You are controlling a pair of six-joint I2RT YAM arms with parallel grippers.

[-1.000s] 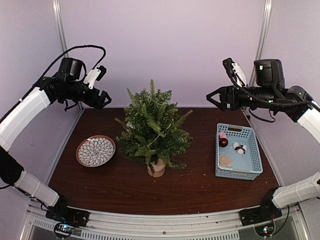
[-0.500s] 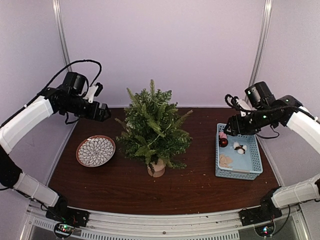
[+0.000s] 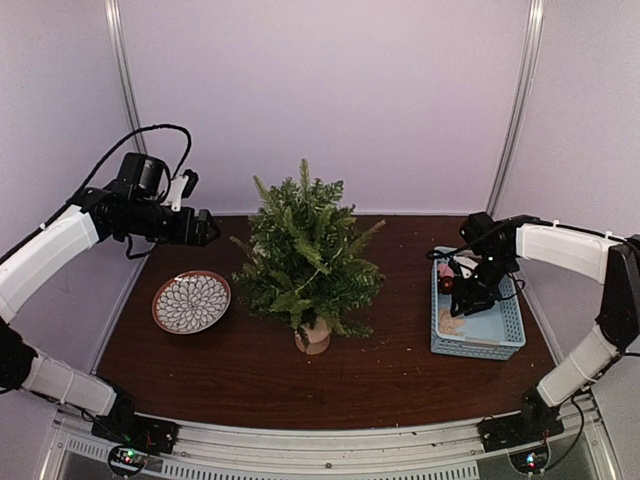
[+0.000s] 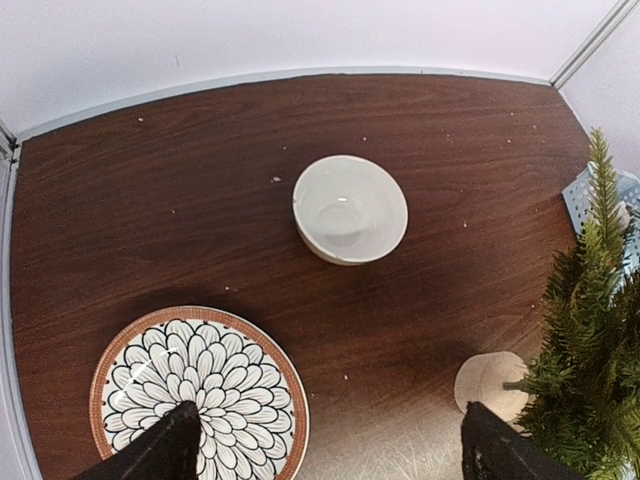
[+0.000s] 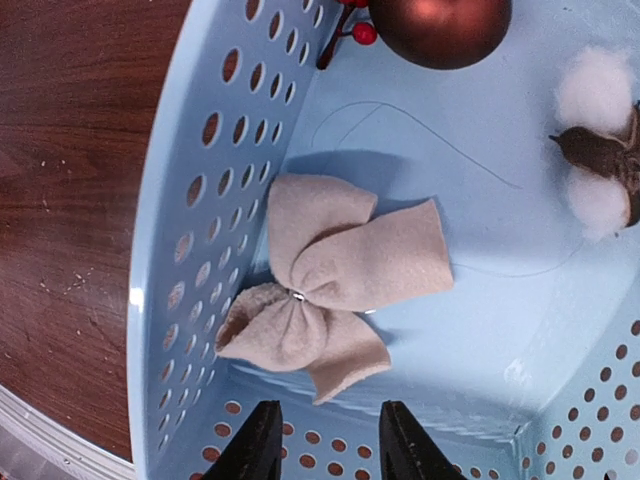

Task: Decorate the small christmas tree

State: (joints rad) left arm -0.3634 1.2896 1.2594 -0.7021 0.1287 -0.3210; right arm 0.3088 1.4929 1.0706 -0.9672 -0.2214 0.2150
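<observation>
With the right gripper (image 5: 325, 440) being held narrow and empty near the bow (image 5: 330, 280), the bow is risking being shoved against the basket (image 5: 170, 250); the left gripper (image 4: 325, 450) is being held wide.

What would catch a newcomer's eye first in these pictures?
The bushy green small christmas tree on its pale wooden stump stands dead centre, with no ornament visible on it. To its right, the right gripper hangs inside the light blue perforated plastic basket, jaws slightly apart just short of a beige felt bow, with a glossy dark-red ball further in. On the left lies an orange-rimmed petal-patterned plate.
</observation>
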